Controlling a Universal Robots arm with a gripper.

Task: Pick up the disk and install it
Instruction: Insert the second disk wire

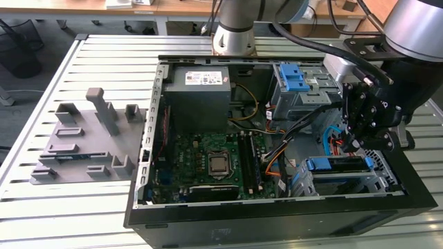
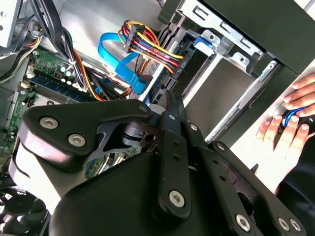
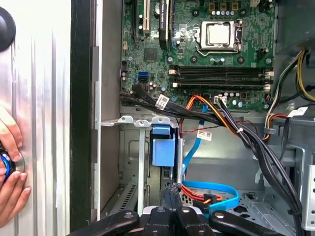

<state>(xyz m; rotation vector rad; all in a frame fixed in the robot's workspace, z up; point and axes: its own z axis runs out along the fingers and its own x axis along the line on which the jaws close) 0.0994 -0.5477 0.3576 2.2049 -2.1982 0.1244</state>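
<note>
Exterior view: open computer case (image 1: 153, 129) lying on the slatted bench (image 1: 69, 212), with the motherboard (image 1: 207, 155) at its centre and the grey power-supply box (image 1: 201, 93) at 12 o'clock of the board. The drive cage (image 1: 294, 78) with two blue latches sits at 1 o'clock. The disk (image 1: 337, 165) stands on edge in the bay at the case's 4 o'clock corner, with blue rails along its edges and metal bay walls close on both sides. The gripper (image 1: 354, 147) hangs just above it, at about 12 o'clock from the disk, inside the case rim. A grey fixture block (image 1: 83, 140) stands well apart at 9 o'clock on open bench.

First wrist view: the jaws of the gripper (image 3: 170, 192) are drawn together with nothing seen between them, their tips just beside the disk's blue end (image 3: 163, 150). A blue flat cable (image 3: 216, 189) and bundled wires (image 3: 221, 115) crowd one side. A person's hand (image 3: 10, 169) rests on the bench outside the case wall.

Second wrist view: the gripper (image 2: 171, 101) tapers to a closed point, near the wire bundle (image 2: 147, 44).
</note>
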